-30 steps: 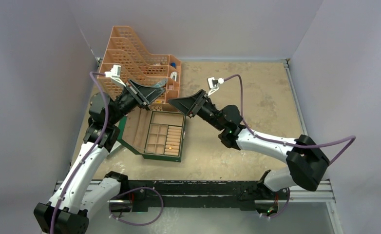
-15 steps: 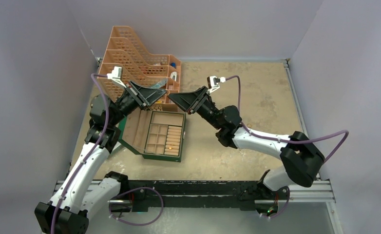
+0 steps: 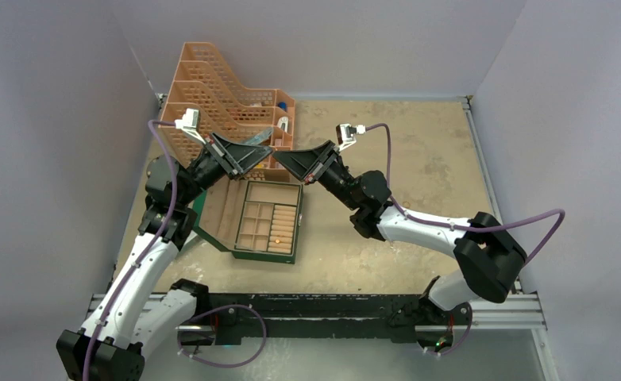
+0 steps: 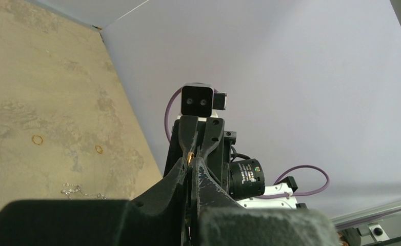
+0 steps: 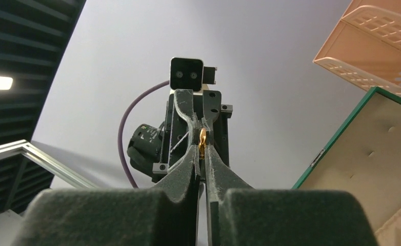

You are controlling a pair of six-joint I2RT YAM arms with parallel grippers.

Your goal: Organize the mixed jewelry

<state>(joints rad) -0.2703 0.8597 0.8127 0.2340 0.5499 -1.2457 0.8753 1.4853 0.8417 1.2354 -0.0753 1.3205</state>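
Tip to tip: left fingers point(image 4: 175, 179) and right fingers point(image 5: 188, 164) both clamped on one thin gold ring point(image 5: 202, 142), over the open green box's point(image 3: 264, 255) 12 o'clock edge. Two loose gold rings point(image 4: 37, 139) and a silvery chain point(image 4: 80, 190) lie on the tan worktop point(image 4: 34, 77).

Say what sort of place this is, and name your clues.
Probably a robotics lab test cell: a left arm and right arm bolted to a rail at the edge of a worn table, plain grey walls closing it in, and staged props: a green jewelry box and an orange tiered tray.
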